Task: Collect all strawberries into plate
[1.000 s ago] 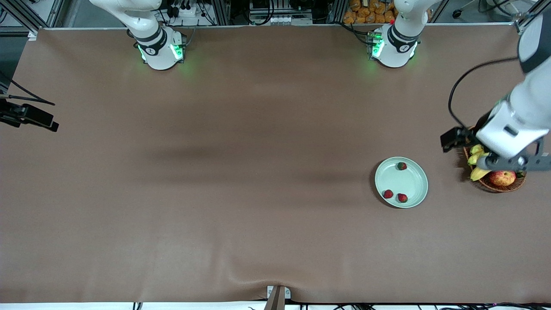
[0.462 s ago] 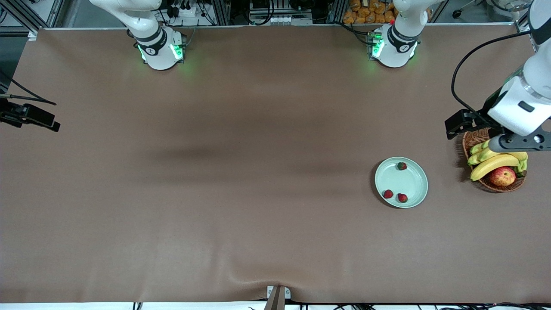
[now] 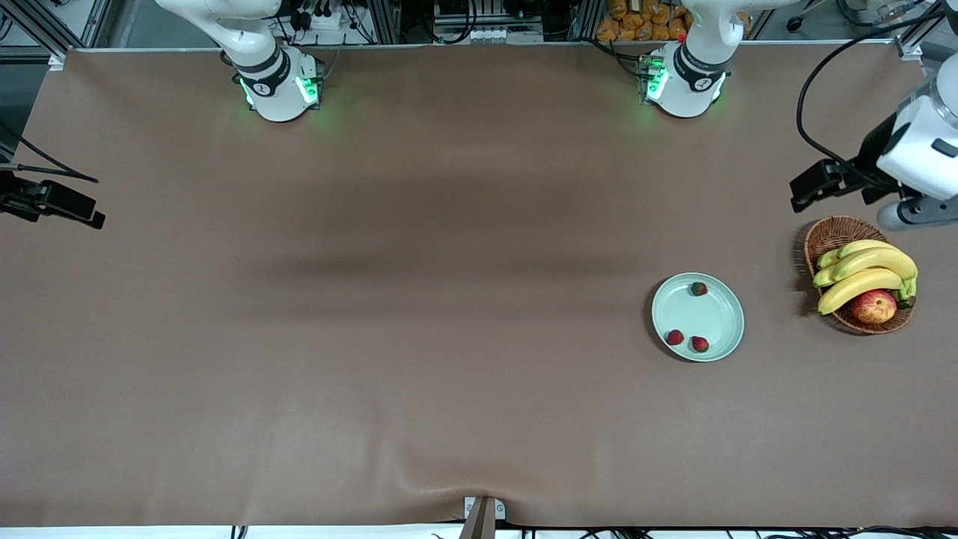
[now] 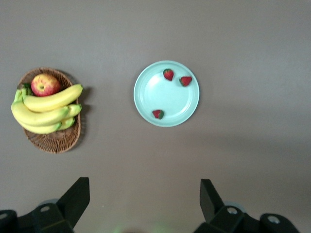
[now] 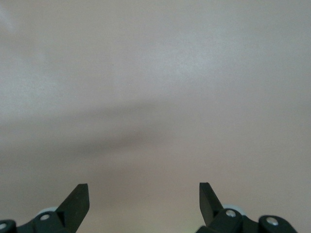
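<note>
All three tiny red strawberries with dark green caps (image 3: 698, 288) (image 3: 674, 337) (image 3: 700, 344) lie on the round, shallow, pale mint-green plate (image 3: 718, 318), one near the rim farthest from the front camera and two side by side near the rim closest to it. No berry shows on the bare brown tabletop (image 3: 419, 314), so the collecting step looks finished; what remains, by my judgement, is only for the arms to settle clear of the plate without nudging it.

The left gripper (image 4: 141, 204) hangs high with its jaws spread wide and empty, over the tabletop near the brown wicker basket (image 3: 832, 233) of yellow bananas (image 3: 861, 281) and a red-yellow apple (image 3: 873, 306), which sits beside the plate toward the left arm's end. The right gripper (image 5: 143, 204) waits, also spread and empty, over bare tabletop well apart from the plate.
</note>
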`<action>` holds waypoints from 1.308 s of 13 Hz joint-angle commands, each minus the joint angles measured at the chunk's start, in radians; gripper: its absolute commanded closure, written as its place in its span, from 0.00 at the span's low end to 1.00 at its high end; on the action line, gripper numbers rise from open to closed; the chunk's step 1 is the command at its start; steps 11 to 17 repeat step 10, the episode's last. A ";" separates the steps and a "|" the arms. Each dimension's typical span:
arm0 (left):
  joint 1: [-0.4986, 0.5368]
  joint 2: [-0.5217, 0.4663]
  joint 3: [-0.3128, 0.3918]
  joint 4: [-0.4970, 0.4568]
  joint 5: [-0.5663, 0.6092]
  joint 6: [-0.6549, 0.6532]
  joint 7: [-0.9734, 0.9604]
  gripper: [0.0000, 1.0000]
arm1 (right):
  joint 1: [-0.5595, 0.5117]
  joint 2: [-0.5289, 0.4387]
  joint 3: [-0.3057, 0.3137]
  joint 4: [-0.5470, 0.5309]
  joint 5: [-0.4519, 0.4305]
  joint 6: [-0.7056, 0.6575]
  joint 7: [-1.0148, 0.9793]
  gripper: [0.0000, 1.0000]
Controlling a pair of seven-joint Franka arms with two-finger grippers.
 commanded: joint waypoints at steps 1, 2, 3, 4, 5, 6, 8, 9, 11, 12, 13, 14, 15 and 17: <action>-0.023 -0.162 0.041 -0.211 -0.025 0.067 0.019 0.00 | -0.002 -0.009 0.004 -0.002 0.007 -0.006 0.015 0.00; -0.025 -0.167 0.041 -0.213 -0.025 0.065 0.023 0.00 | -0.002 -0.009 0.004 -0.002 0.007 -0.006 0.015 0.00; -0.025 -0.165 0.046 -0.210 -0.025 0.064 0.045 0.00 | -0.002 -0.009 0.004 -0.002 0.007 -0.006 0.015 0.00; -0.032 -0.161 0.073 -0.205 -0.026 0.062 0.081 0.00 | -0.002 -0.009 0.004 -0.002 0.007 -0.004 0.015 0.00; -0.045 -0.152 0.089 -0.195 -0.028 0.062 0.112 0.00 | -0.002 -0.009 0.004 -0.002 0.007 -0.004 0.015 0.00; -0.052 -0.136 0.101 -0.176 -0.028 0.062 0.114 0.00 | 0.000 -0.009 0.004 -0.002 0.005 -0.004 0.015 0.00; -0.065 -0.104 0.110 -0.132 -0.040 0.052 0.106 0.00 | 0.000 -0.009 0.004 -0.002 0.005 -0.006 0.015 0.00; -0.066 -0.081 0.112 -0.098 -0.041 0.035 0.106 0.00 | 0.000 -0.009 0.003 -0.002 0.005 -0.007 0.015 0.00; -0.068 -0.061 0.112 -0.068 -0.040 0.017 0.105 0.00 | 0.003 -0.009 0.001 0.001 0.005 -0.007 0.014 0.00; -0.068 -0.061 0.112 -0.068 -0.040 0.017 0.105 0.00 | 0.003 -0.009 0.001 0.001 0.005 -0.007 0.014 0.00; -0.068 -0.061 0.112 -0.068 -0.040 0.017 0.105 0.00 | 0.003 -0.009 0.001 0.001 0.005 -0.007 0.014 0.00; -0.068 -0.061 0.112 -0.068 -0.040 0.017 0.105 0.00 | 0.003 -0.009 0.001 0.001 0.005 -0.007 0.014 0.00; -0.068 -0.061 0.112 -0.068 -0.040 0.017 0.105 0.00 | 0.003 -0.009 0.001 0.001 0.005 -0.007 0.014 0.00; -0.068 -0.061 0.112 -0.068 -0.040 0.017 0.105 0.00 | 0.003 -0.009 0.001 0.001 0.005 -0.007 0.014 0.00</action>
